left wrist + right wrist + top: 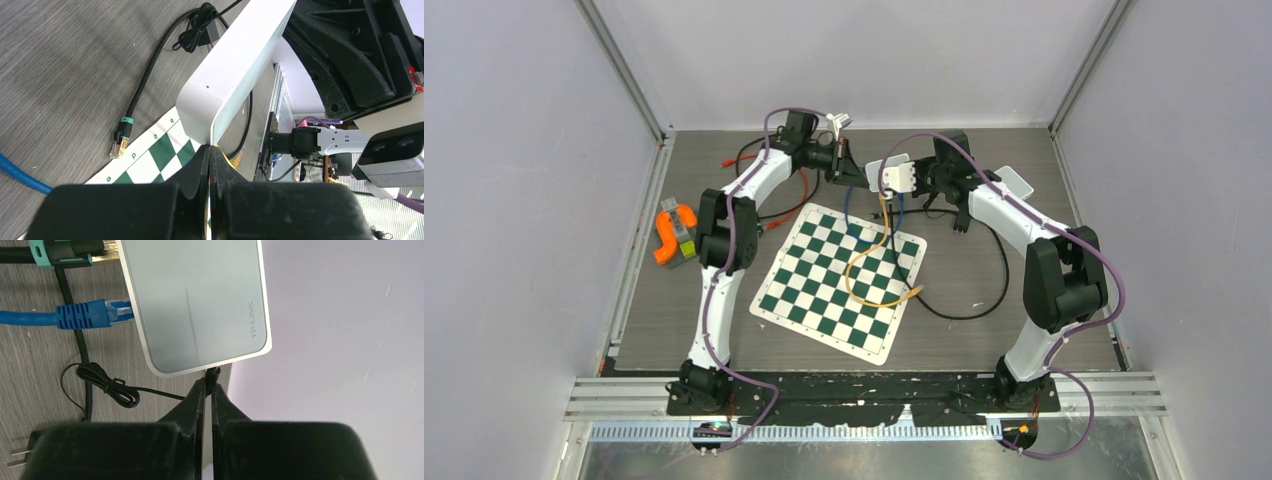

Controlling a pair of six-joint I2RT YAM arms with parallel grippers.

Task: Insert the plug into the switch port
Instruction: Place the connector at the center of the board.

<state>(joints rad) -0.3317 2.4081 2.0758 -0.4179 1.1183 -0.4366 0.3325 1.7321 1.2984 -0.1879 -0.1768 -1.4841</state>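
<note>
Toward the upper middle of the overhead view, white switch (898, 177) raised above the grey table (659, 320), between left gripper (848, 176) and right gripper (927, 180), just beyond the top corner of the chessboard mat (839, 285); yellow cable (848, 275) looping down across the mat's squares; orange block (674, 232) well apart at the left edge. Centre bottom of the left wrist view: left fingers (199, 172) pressed together with no gap, tips touching the switch's lowest corner; cannot tell whether pinching any of it or only resting against it. Left of centre in that view, plug (118, 147) loose on the wood, clear-tipped, on a black cable with a teal band, just off the mat's lettered border, apart from the switch and from both grippers; blue cable (20, 179) crossing the lower left corner. Lower middle of the right wrist view: right fingers (196, 407) closed to a hairline, tips at the switch's near short edge below the TP-LINK lettering; hold on it not clear either. Left edge of the switch there: blue plug (112, 312) meeting it, seated or merely behind, cannot tell.
</note>
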